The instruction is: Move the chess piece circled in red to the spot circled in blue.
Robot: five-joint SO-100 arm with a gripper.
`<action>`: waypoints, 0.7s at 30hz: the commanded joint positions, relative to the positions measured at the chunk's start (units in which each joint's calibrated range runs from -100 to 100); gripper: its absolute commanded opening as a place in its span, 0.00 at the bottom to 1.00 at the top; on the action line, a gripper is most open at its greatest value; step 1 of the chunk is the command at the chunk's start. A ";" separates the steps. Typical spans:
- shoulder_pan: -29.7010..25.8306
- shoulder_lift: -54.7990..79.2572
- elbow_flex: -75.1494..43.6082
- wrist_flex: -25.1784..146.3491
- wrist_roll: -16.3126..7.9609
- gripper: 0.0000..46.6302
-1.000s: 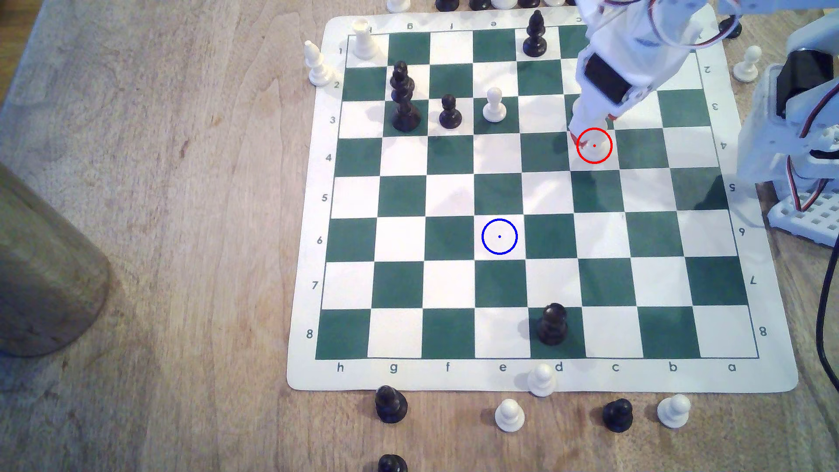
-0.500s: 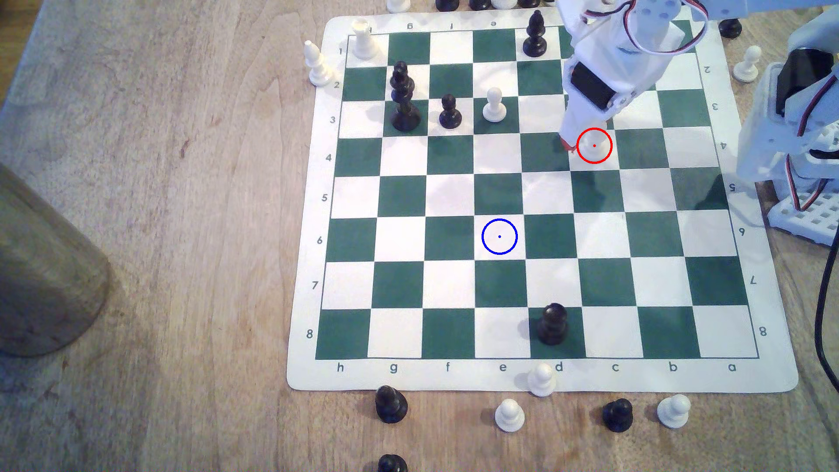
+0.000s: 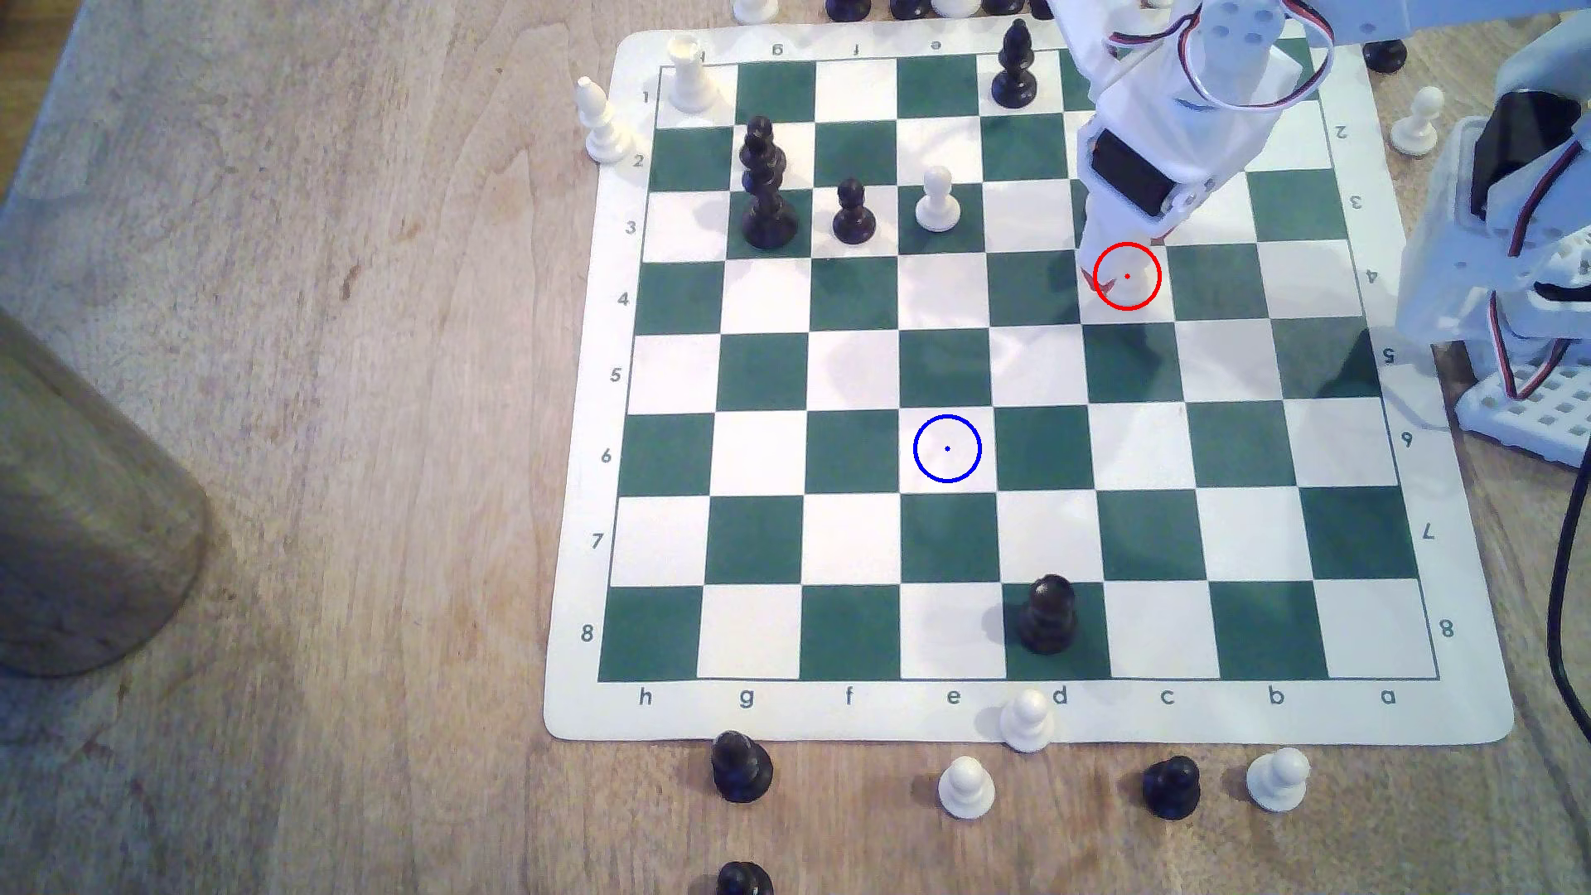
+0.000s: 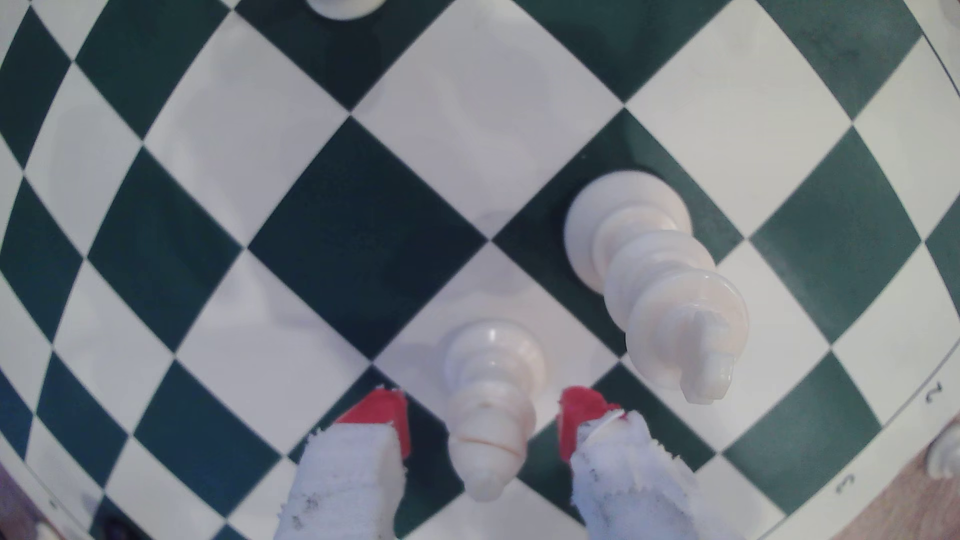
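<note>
The chess piece (image 4: 491, 410), a white bishop, stands upright on a white square between my two red-tipped fingers (image 4: 382, 415). A gap shows on each side of it, so my gripper (image 4: 480, 420) is open around it without touching. In the exterior view my gripper (image 3: 1123, 256) hangs over the red-ringed square, where only the bishop's base (image 3: 1129, 286) shows below the arm. The spot (image 3: 947, 448), a white square with a blue ring, lies two rows nearer the front and two columns toward the exterior view's left. Nothing stands on it.
A taller white crowned piece (image 4: 654, 280) stands on the dark square beside the bishop. A white pawn (image 3: 937, 200), a black pawn (image 3: 852, 212) and a tall black piece (image 3: 766, 185) stand at the back left. A black piece (image 3: 1046, 615) sits on the front row. The arm's base (image 3: 1515, 258) is at the right.
The gripper swung slightly toward the exterior view's left, then came back right and now straddles the bishop. The bishop has not moved.
</note>
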 commanded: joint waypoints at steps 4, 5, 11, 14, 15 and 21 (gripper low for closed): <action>-1.02 0.76 -0.41 -0.14 0.15 0.28; -1.10 0.85 -0.41 -0.14 0.15 0.29; -1.17 0.51 -0.41 -0.47 0.15 0.23; -1.02 0.25 -0.50 -0.72 0.15 0.24; -0.94 0.25 -0.59 -0.80 0.15 0.24; -1.17 -0.42 -0.41 -1.12 0.00 0.22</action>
